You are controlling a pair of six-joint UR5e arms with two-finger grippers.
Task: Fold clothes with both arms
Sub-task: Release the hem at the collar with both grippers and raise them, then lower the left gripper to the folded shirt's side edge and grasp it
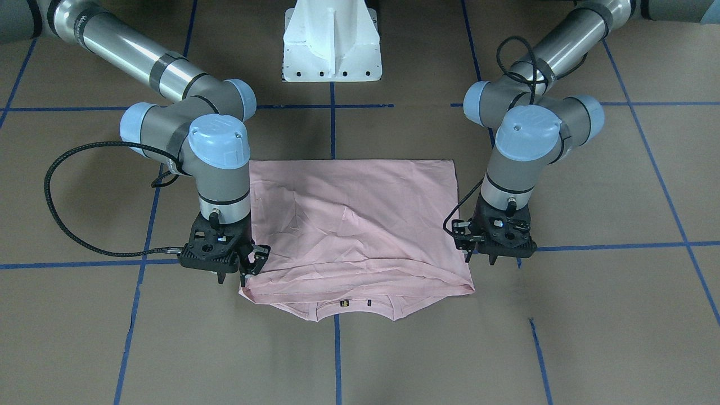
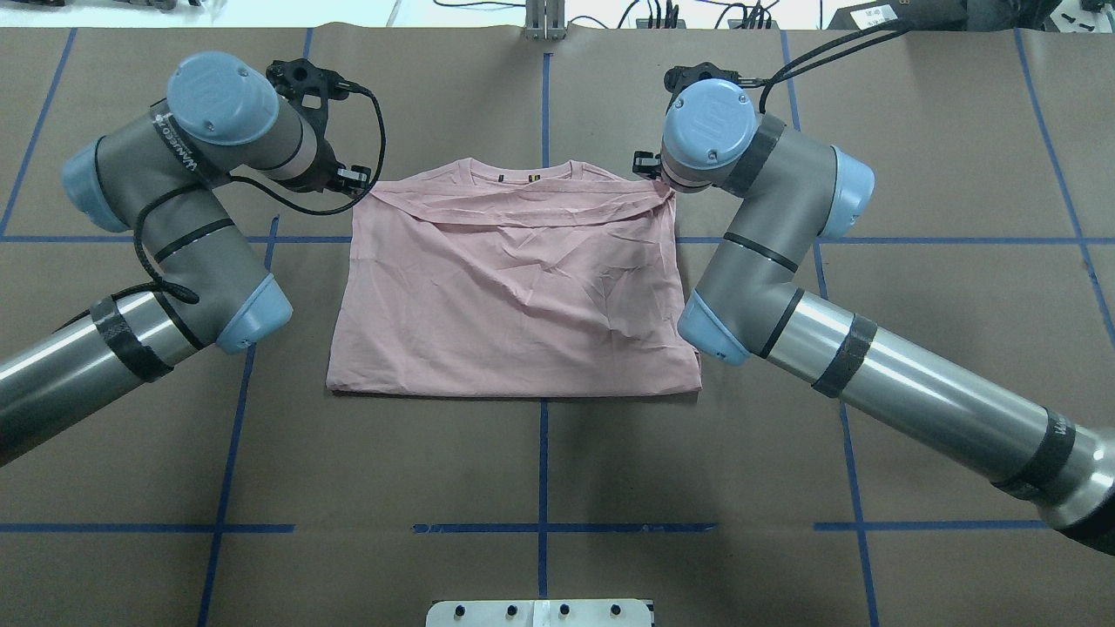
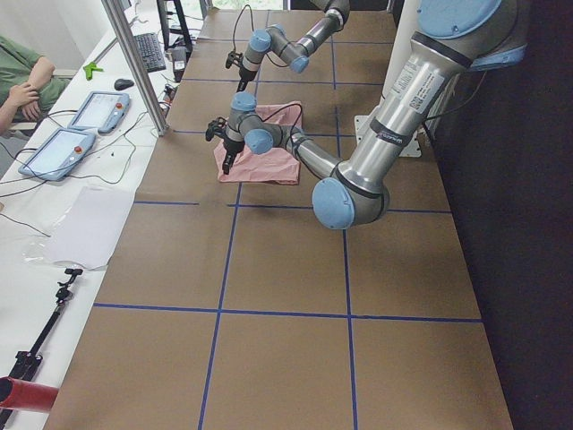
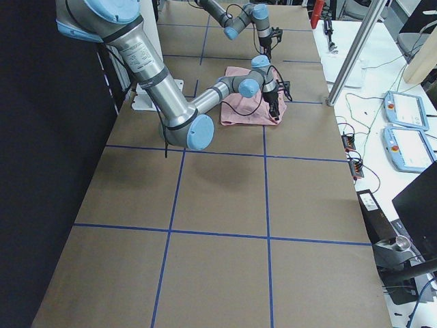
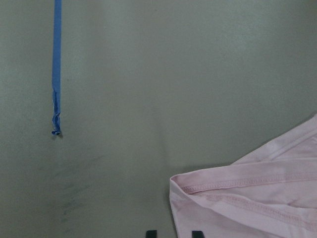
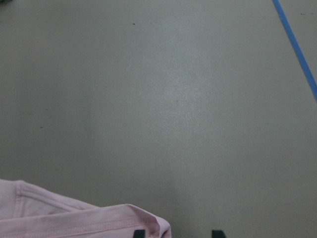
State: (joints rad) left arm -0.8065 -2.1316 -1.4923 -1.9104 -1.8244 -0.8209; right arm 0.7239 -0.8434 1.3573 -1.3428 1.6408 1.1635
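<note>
— When the camera faces the robot, where's the T-shirt?
— Folded flat on the table, right gripper and left gripper beside its collar-end corners.
— Overhead?
— Hem doubled up near the collar.
— Wrist cameras?
— The left fingertips stand apart, the right fingertips a little less; neither grips cloth.

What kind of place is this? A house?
Probably a robot lab, not a house: the left arm and right arm reach over a table gridded with blue tape, and control tablets sit beside it.
</note>
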